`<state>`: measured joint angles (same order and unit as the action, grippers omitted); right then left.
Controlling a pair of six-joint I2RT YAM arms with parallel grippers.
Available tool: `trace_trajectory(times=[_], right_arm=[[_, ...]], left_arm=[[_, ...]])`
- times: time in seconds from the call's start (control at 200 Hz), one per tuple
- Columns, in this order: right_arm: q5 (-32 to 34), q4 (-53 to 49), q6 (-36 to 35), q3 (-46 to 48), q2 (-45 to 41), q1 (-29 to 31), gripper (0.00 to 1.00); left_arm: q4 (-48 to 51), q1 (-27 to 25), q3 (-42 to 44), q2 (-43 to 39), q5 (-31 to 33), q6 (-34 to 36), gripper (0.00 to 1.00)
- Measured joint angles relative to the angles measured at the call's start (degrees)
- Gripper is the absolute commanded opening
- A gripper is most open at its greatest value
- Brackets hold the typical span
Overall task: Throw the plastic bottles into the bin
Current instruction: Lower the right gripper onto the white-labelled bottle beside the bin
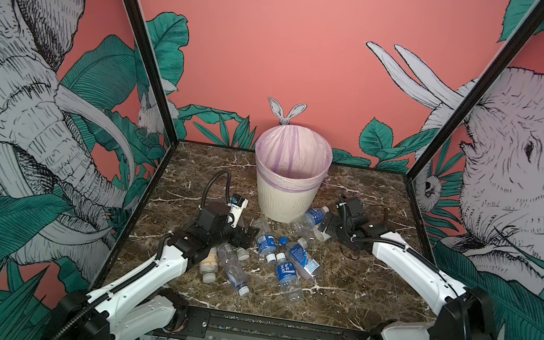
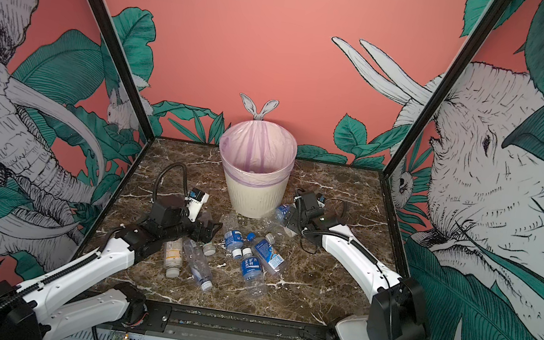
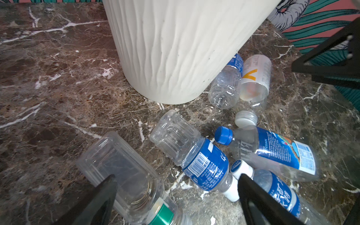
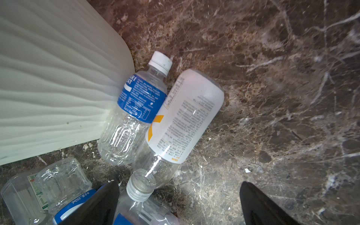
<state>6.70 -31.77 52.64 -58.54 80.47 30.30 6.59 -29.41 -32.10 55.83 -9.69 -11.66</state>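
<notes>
Left gripper and right gripper: jaws apart, empty. Small clear plastic bottles lie on the brown marble table beside the cream ribbed bin; one may roll from closing jaws.

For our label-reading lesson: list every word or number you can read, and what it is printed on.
"ARTESIAN": blue-capped bottle.
"350mL": ribbed clear bottle, on its blue label.
"宝矿力水特": front blue-labelled bottle, in both top views.
White-labelled bottle: fine print too small to read.
</notes>
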Motion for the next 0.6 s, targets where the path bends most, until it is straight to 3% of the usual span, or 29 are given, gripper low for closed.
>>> trace_trajectory(times=[0.6], right_arm=[[-5.7,6.5,3.2,0.1,8.0,-2.6,0.99]], left_arm=[[-7.5,-0.8,8.6,0.7,-1.3,1.2,0.97]])
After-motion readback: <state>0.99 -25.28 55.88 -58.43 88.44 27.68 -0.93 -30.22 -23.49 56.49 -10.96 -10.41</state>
